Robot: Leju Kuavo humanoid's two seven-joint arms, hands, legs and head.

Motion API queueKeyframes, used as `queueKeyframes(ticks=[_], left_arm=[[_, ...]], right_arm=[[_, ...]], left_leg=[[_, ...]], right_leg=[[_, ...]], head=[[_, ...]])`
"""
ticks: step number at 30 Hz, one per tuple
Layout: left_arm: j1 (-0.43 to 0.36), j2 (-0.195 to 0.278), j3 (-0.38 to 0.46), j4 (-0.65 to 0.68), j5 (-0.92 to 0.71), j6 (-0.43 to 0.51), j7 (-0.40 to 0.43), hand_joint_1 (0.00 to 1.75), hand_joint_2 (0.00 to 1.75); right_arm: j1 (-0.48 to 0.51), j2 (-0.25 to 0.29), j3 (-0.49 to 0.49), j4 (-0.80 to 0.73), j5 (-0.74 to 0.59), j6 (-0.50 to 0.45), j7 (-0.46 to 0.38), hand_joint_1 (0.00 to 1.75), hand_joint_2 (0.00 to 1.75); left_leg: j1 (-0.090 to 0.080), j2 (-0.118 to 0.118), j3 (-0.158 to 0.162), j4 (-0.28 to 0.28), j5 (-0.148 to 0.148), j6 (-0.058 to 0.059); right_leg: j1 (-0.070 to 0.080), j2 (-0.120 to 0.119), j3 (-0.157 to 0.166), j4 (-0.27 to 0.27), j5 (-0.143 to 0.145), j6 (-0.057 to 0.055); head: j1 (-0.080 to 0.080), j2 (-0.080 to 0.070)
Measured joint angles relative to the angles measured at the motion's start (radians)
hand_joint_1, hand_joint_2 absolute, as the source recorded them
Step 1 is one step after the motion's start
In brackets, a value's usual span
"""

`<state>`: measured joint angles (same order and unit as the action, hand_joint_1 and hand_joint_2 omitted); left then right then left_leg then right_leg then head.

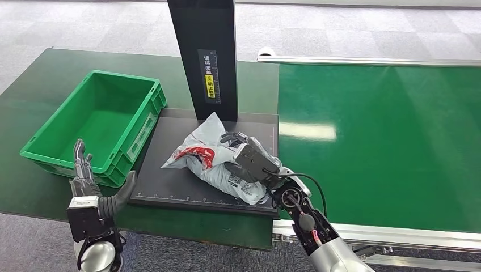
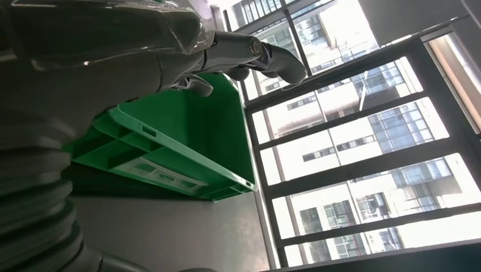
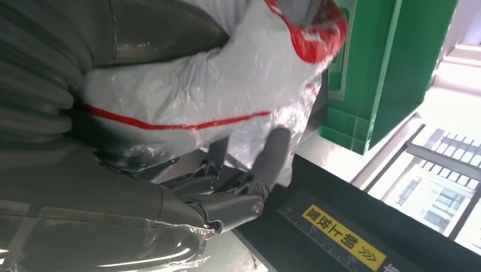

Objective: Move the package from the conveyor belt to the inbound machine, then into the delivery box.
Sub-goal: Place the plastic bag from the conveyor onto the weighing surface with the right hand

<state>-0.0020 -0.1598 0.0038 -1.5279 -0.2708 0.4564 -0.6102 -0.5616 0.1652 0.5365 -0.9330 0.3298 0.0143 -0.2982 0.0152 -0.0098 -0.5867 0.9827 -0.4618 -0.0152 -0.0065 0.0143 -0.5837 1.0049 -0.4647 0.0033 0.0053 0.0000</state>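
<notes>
The package (image 1: 207, 158), a crumpled grey plastic bag with red print, lies on the black plate (image 1: 170, 187) of the inbound machine. My right hand (image 1: 252, 158) lies over its right end and is open. In the right wrist view the fingers (image 3: 272, 158) are open at the bag (image 3: 215, 85). The green delivery box (image 1: 122, 76) stands empty to the left of the plate. My left hand (image 1: 91, 181) is held upright at the box's near corner, fingers apart and holding nothing. The left wrist view has its fingers (image 2: 249, 51) beside the box wall (image 2: 170, 147).
The machine's black column (image 1: 205, 56) with a yellow label rises behind the plate. The green conveyor belt (image 1: 385, 141) runs along the right, bordered by a metal rail (image 1: 397, 232). In the right wrist view the box (image 3: 391, 68) is just beyond the package.
</notes>
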Motion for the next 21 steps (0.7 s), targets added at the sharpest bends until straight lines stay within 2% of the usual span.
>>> queueKeyframes(ticks=[5, 10, 17, 21], left_arm=[[0.001, 0.0, -0.015, 0.007, -0.013, -0.052, 0.014, 0.0, 1.75], [-0.024, 0.001, -0.096, 0.041, -0.119, -0.129, 0.041, 0.0, 1.75], [-0.117, 0.021, -0.235, 0.085, -0.343, -0.276, 0.081, 0.0, 1.75], [-0.193, 0.038, -0.325, 0.159, -0.433, -0.339, 0.097, 0.0, 1.75]], right_arm=[[-0.024, 0.003, 0.001, 0.057, -0.011, -0.028, 0.016, 0.0, 1.75], [-0.022, 0.002, -0.018, 0.073, -0.057, -0.042, -0.018, 0.0, 1.75], [0.055, -0.02, -0.096, -0.05, -0.107, -0.05, -0.026, 0.0, 1.75], [0.12, -0.031, -0.169, -0.146, -0.149, -0.042, -0.028, 0.0, 1.75]], left_leg=[[0.0, 0.0, 0.0, 0.0, 0.0, 0.0], [0.0, 0.0, 0.0, 0.0, 0.0, 0.0], [-0.001, 0.0, 0.0, 0.001, 0.0, 0.0], [-0.001, 0.0, 0.0, 0.001, 0.0, 0.0]], right_leg=[[0.0, 0.0, 0.0, 0.0, 0.0, 0.0], [0.0, 0.0, 0.0, 0.0, 0.0, 0.0], [-0.001, 0.0, -0.001, 0.0, 0.0, 0.0], [-0.001, -0.001, -0.001, 0.0, 0.0, 0.0]], head=[[0.0, 0.0], [0.0, 0.0], [0.0, 0.0], [0.0, 0.0]])
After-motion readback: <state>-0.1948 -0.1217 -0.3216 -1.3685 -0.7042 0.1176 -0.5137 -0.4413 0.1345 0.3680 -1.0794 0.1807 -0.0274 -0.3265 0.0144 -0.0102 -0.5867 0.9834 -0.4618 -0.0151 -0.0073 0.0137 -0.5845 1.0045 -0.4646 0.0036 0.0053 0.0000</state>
